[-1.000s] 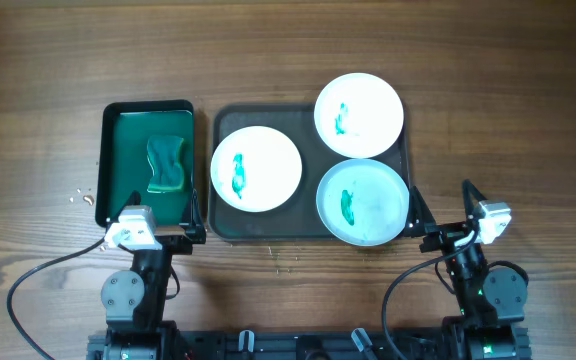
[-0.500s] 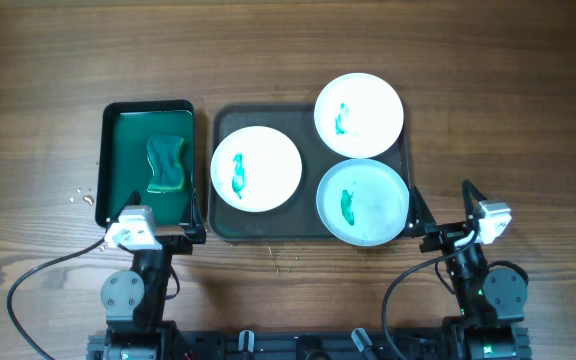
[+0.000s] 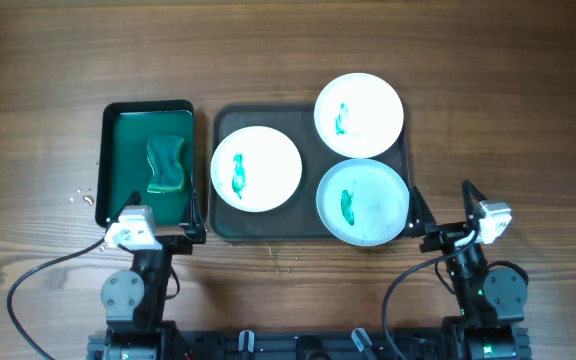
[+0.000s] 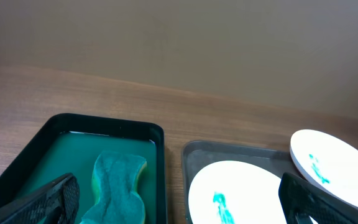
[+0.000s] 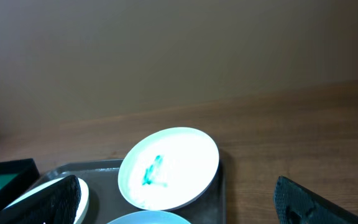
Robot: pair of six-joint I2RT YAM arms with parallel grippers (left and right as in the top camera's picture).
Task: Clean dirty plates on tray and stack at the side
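Left tool (image 4: 179, 202) gapes wide before the wavy green sponge (image 4: 118, 183). Right tool (image 5: 179, 202) gapes too, facing three teal-smeared white round plates (image 5: 168, 167).

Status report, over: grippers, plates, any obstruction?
Left gripper open, empty. Right gripper open, empty. Three stained plates on tray, untouched. Sponge in basin; nothing blocking.

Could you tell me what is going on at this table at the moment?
Nothing is being handled. The left gripper and right gripper sit open at the near edge of the table, holding nothing. Three plates, each with a teal smear, lie on the grey tray, and the sponge lies in the green tub beside it. No plate is stacked at the side.
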